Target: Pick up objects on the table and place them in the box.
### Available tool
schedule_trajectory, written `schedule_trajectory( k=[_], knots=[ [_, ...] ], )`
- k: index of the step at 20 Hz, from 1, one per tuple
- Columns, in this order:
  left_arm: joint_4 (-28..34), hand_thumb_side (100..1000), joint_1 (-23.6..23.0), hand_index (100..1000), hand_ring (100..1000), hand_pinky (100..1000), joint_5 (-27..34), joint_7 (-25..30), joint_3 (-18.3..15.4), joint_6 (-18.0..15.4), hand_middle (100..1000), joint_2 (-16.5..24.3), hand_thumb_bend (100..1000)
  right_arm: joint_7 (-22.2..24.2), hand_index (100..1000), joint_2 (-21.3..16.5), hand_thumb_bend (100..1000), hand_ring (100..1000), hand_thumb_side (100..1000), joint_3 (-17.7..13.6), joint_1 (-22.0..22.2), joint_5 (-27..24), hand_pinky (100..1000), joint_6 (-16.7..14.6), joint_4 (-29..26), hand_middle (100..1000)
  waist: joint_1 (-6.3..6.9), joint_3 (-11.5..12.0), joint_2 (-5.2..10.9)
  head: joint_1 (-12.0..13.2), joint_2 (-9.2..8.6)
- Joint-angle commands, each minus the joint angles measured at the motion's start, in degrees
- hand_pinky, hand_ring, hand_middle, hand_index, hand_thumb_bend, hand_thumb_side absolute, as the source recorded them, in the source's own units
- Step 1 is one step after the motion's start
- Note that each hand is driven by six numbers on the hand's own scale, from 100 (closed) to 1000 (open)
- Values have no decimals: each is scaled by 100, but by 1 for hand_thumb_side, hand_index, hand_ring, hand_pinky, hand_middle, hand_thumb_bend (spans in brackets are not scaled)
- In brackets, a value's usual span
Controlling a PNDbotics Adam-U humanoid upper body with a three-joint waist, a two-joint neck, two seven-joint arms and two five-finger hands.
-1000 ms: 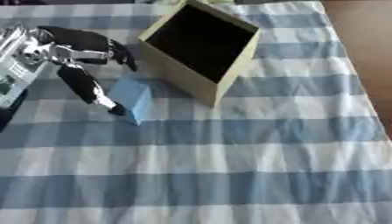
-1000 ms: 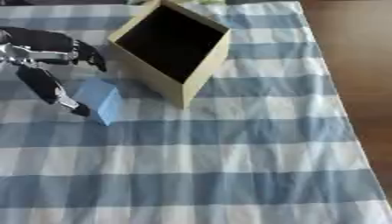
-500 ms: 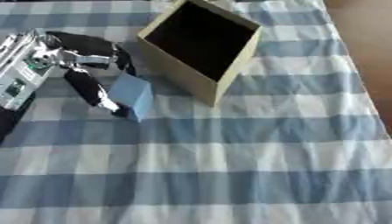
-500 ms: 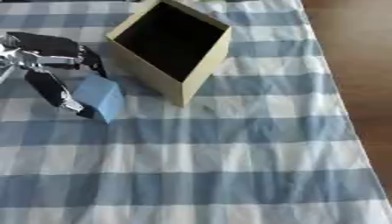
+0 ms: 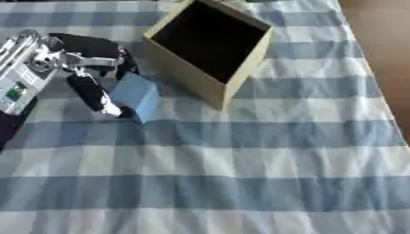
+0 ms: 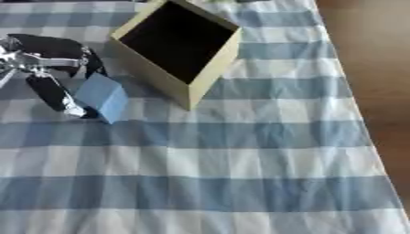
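One pale blue block (image 5: 137,95), tilted, sits pinched in my left hand (image 5: 89,68) beside the cream box (image 5: 210,45).

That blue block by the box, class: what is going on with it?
The robot's left hand has its thumb and fingers closed around the light blue block, which sits on the checked tablecloth. The open cream box stands just to the block's right, dark inside. The right hand is out of view.

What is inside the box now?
The box shows only a dark, shadowed interior; nothing can be made out in it. The blue block is outside, at the left hand.
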State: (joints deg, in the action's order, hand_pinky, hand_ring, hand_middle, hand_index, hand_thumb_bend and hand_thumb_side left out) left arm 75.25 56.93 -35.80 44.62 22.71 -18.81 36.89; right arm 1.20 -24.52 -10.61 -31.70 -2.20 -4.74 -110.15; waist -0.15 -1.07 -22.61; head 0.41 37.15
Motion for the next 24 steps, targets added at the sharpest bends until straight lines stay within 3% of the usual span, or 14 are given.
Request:
schedule_trajectory(
  k=[1,8,11,16,24],
  knots=[
    [321,361,108,613,611,444,212,208,-122,-50,558,242,159,-30,825,-111,100,687,897,-63,-27,-13,729,14,-42,615,3,15,162,-2,-37],
    [966,320,284,607,595,425,763,272,-495,326,557,464,100,-40,825,-137,100,687,895,-75,-3,1,729,18,-47,615,28,70,192,-67,-19],
    [1102,259,473,597,570,398,978,219,-649,512,549,455,100,-49,825,-145,100,688,894,-77,-9,10,729,11,-48,615,29,69,195,-78,-30],
    [991,205,882,598,557,384,1026,40,-787,751,551,317,100,-39,825,-145,100,688,891,-61,-36,17,730,2,-64,615,62,5,200,-45,-75],
    [511,241,1280,590,539,356,1036,-652,-916,1169,550,-91,100,44,825,-145,100,691,888,30,-128,16,731,-26,-105,617,205,-275,226,204,-135]
  ],
)
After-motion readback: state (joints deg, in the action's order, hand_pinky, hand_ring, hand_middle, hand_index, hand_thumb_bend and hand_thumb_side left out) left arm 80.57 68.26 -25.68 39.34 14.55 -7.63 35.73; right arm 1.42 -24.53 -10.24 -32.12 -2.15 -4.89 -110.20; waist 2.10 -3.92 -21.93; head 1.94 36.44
